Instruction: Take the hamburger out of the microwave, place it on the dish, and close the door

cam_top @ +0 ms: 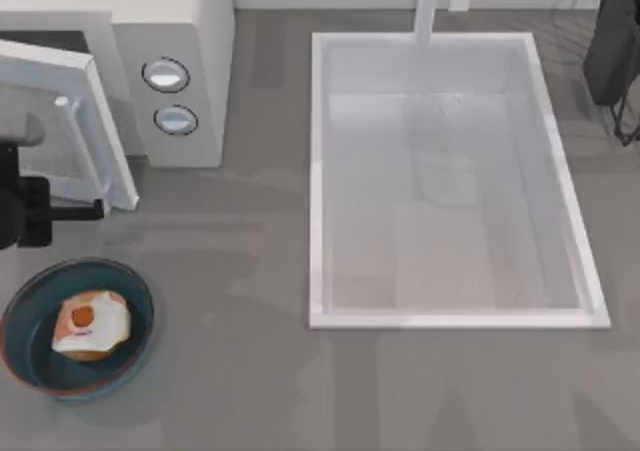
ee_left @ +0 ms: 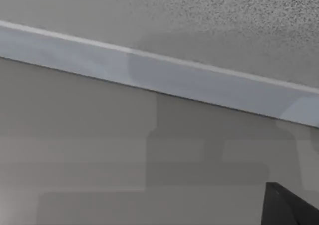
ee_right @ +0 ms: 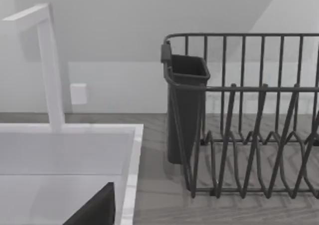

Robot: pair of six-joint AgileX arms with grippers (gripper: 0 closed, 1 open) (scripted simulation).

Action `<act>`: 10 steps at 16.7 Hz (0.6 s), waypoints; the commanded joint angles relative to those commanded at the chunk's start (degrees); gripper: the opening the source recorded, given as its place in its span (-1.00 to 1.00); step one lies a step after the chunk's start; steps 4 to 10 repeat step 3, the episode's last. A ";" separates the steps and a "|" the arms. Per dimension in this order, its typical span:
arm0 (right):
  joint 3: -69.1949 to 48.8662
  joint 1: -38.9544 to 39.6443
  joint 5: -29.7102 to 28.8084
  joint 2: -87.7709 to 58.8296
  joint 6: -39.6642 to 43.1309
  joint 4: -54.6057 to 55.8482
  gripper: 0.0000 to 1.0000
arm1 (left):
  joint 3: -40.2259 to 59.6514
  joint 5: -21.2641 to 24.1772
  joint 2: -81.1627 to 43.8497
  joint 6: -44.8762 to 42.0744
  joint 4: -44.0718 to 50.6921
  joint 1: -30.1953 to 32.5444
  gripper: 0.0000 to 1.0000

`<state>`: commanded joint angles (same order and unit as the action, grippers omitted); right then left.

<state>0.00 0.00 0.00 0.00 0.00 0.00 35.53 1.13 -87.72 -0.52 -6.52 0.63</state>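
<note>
While the hamburger (cam_top: 90, 324) lies in the dish (cam_top: 30, 316) at 7 o'clock, the left gripper (cam_top: 98, 208) is held at the door (cam_top: 55, 121); its opening cannot be told.

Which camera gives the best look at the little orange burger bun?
The top view: the small round orange-tan hamburger lies in plain sight in the round teal-blue dish. The wrist views look elsewhere.

Grey worktop (cam_top: 250, 371) carries everything. Microwave (cam_top: 190, 31) stands at the top view's far left corner, door (cam_top: 60, 121) swung open. Dish (cam_top: 25, 346) sits at the near left, hamburger (cam_top: 92, 325) inside it. White sink basin (cam_top: 450, 321) is set into the middle-right. Dark wire dish rack (ee_right: 249, 135) stands at the far right, just beside the basin.
</note>
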 joint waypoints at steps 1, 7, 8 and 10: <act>0.00 0.00 0.00 0.00 0.00 0.00 1.00 | 0.84 -0.01 -1.15 0.00 -0.63 0.03 -1.00; 0.00 0.00 0.00 0.00 0.00 0.00 1.00 | 1.27 -0.02 -1.72 0.01 -0.96 0.05 -1.00; 0.00 0.00 0.00 0.00 0.00 0.00 1.00 | 1.27 -0.02 -1.72 0.01 -0.96 0.05 -1.00; 0.00 0.00 0.00 0.00 0.00 0.00 1.00 | 1.27 -0.02 -1.72 0.01 -0.96 0.05 -1.00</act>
